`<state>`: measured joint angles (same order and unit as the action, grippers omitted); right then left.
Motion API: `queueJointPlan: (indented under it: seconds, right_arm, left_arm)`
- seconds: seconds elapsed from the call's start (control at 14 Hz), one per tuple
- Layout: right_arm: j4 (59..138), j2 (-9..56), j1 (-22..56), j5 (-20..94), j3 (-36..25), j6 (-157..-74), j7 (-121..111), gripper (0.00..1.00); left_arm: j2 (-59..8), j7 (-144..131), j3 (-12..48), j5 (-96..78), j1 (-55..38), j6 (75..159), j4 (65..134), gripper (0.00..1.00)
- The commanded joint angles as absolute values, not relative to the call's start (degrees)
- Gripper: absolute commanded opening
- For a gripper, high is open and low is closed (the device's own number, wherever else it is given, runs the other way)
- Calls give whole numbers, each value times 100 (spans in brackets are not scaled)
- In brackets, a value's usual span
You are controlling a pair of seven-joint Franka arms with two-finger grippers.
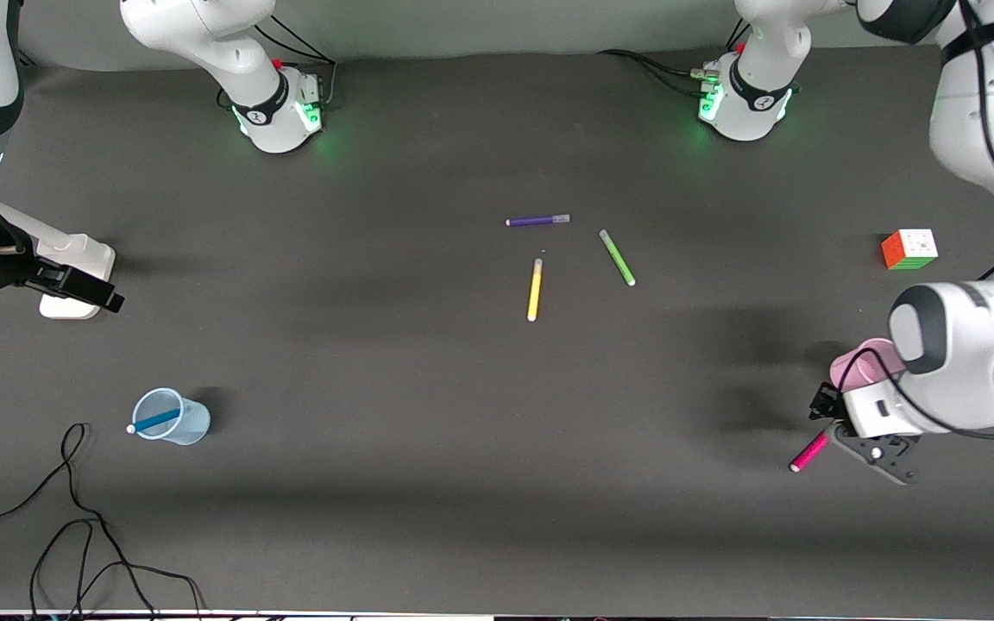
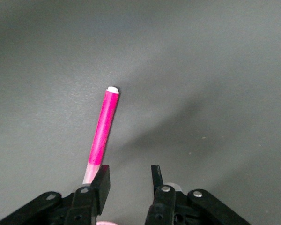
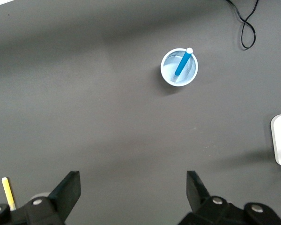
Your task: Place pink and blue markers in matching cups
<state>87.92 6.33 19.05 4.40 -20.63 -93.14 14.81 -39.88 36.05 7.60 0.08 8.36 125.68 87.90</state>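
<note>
Half the job looks finished: the blue marker (image 1: 154, 421) stands slanted inside the pale blue cup (image 1: 189, 424), which sits toward the right arm's end of the desk (image 1: 428, 448), near the front camera. The right gripper (image 3: 133, 190) waits high over bare desk near that cup, its jaws spread wide with nothing between them.

The pink half is not done. The pink marker (image 1: 808, 452) lies at the left arm's end, close to the pink cup (image 1: 862, 363), which is partly hidden under the left arm. The left gripper (image 2: 130, 179) is low over the marker's paler end. In the left wrist view one jaw overlaps that end while a gap shows to the other jaw, so I cannot tell if it grips it. The marker has yet to go into the pink cup.

The purple (image 1: 537, 221), green (image 1: 616, 257) and yellow (image 1: 535, 290) pens lie mid-desk, with a puzzle cube (image 1: 909, 249) nearby.
</note>
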Motion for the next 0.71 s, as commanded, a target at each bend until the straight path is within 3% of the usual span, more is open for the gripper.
queueJointPlan:
  seconds: [0.0, 0.29, 0.64]
  right_arm:
    - [8815, 598, 1925, 439, -2100, -9334, 1362, 100]
    - [8824, 606, 1951, 439, -2074, -9325, 1388, 100]
    - [8859, 668, 1951, 439, -2065, -9325, 1380, 100]
  left_arm:
    - [-4333, 3480, 668, 245, 721, 12516, 8306, 44]
    - [-4508, 3516, 668, 956, 606, 13383, 8297, 44]
    - [-4666, 3682, 668, 1063, 615, 13622, 8297, 45]
